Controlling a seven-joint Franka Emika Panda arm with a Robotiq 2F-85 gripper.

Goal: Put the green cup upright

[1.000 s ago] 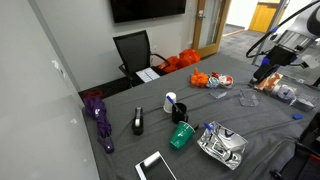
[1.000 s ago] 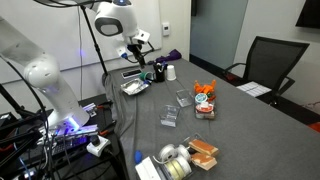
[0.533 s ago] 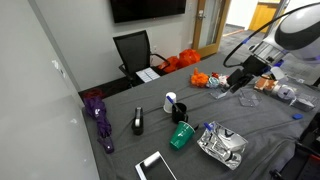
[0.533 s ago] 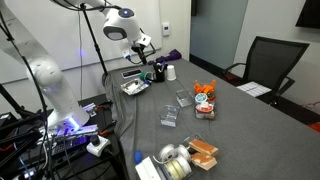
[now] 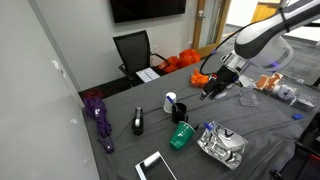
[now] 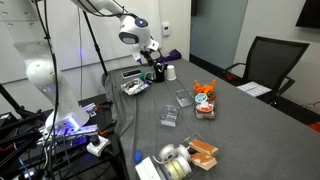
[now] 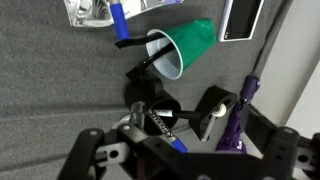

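Observation:
The green cup lies on its side on the grey table, near the front edge between the black pen holder and a foil bag. In the wrist view the green cup shows its wide rim pointing lower left. My gripper hangs in the air above the table, to the right of the cup and well apart from it. In the wrist view the gripper sits at the bottom with its fingers spread wide, open and empty.
A black pen holder with pens and a white mug stand just behind the cup. A black object, a purple umbrella, a phone, a foil bag and orange items lie around.
The arm has swung in from the far right of the table toward the middle, bringing the gripper closer to the cup and mug. The cup has not moved.

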